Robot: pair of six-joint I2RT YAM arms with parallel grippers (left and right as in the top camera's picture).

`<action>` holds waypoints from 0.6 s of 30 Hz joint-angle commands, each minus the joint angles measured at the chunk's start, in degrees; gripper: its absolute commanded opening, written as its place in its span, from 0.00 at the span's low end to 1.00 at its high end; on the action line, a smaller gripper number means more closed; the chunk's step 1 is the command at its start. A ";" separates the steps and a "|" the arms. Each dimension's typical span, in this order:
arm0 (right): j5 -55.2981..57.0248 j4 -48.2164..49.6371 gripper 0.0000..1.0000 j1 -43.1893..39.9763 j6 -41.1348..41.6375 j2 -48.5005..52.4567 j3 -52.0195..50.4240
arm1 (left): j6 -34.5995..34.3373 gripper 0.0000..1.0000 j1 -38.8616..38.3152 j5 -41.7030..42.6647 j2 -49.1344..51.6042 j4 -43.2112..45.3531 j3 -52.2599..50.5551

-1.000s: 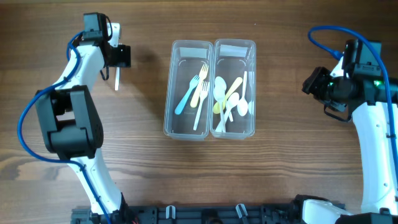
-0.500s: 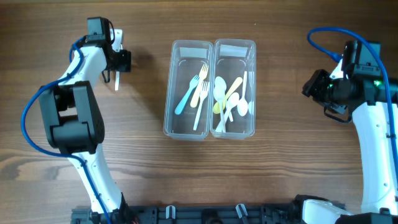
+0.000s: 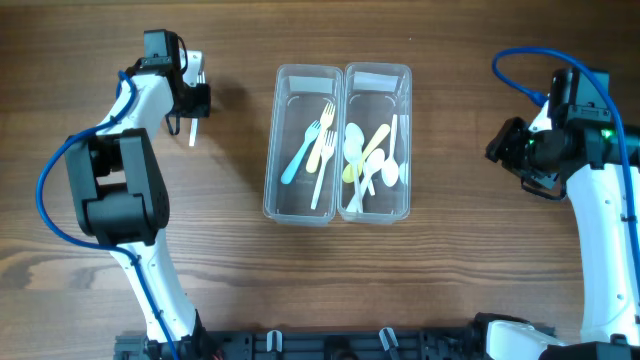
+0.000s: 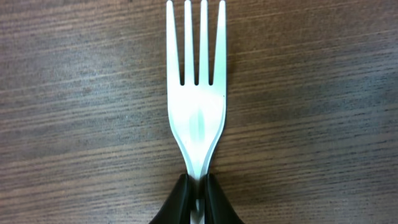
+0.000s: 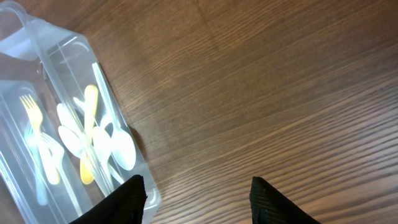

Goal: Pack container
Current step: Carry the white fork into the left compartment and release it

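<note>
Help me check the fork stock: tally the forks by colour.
Blue fork: 1
Yellow fork: 1
White fork: 2, the other held in the left gripper
Total: 4

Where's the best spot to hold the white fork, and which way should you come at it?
Hold it by the narrow neck just under the prongs, coming down from above. The white fork is slim there, so the jaws can pinch across its two edges, and the wide pronged head is left free. The left gripper holds it just that way, shut on the neck.
</note>
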 commanded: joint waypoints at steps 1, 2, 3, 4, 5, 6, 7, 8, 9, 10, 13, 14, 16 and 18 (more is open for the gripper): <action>-0.68 -0.61 0.52 -0.13 0.04 0.57 -0.22 | 0.09 0.04 -0.57 -0.35 1.86 -3.48 -0.79; -0.68 -0.68 0.52 -0.13 0.02 0.57 -0.22 | -0.02 0.04 -0.81 -0.17 1.38 -4.20 -0.79; -0.68 -0.66 0.52 -0.13 0.02 0.57 -0.22 | -0.63 0.04 -1.36 -0.11 0.39 -5.16 -0.79; -0.68 -0.66 0.52 -0.13 0.02 0.57 -0.22 | -1.03 0.04 -1.88 -0.13 -0.57 -5.99 -0.70; -0.68 -0.66 0.52 -0.13 0.04 0.57 -0.22 | -1.46 0.04 -2.34 -0.11 -1.40 -6.64 -0.59; -0.68 -0.63 0.52 -0.13 0.02 0.57 -0.22 | -1.92 0.04 -2.97 -0.11 -2.71 -7.78 -0.35; -0.68 -0.66 0.51 -0.13 0.02 0.57 -0.22 | -2.60 0.04 -3.76 -0.11 -4.22 -9.01 -0.13; -0.68 -0.66 0.51 -0.13 0.02 0.57 -0.22 | -3.23 0.04 -4.70 -0.09 -6.03 -10.38 0.11; -0.68 -0.63 0.51 -0.13 0.02 0.57 -0.22 | -3.39 0.04 -5.81 0.15 -8.04 -11.85 0.31; -0.68 -0.63 0.51 -0.13 0.00 0.57 -0.22 | -3.39 0.04 -7.04 0.31 -10.16 -13.14 0.39; -0.66 -0.59 0.51 -0.13 0.00 0.57 -0.22 | -3.39 0.04 -11.47 0.28 -17.14 -16.87 0.39; -0.66 -0.59 0.51 -0.13 0.02 0.57 -0.22 | -3.96 0.04 -13.42 0.26 -19.85 -18.25 0.39; -0.66 -0.52 0.51 -0.13 -0.02 0.57 -0.22 | -6.86 0.04 -16.24 0.28 -23.63 -19.87 0.39; -0.66 -0.13 0.51 -0.13 -0.68 0.57 -0.22 | -10.97 0.04 -19.34 0.28 -27.04 -21.33 0.39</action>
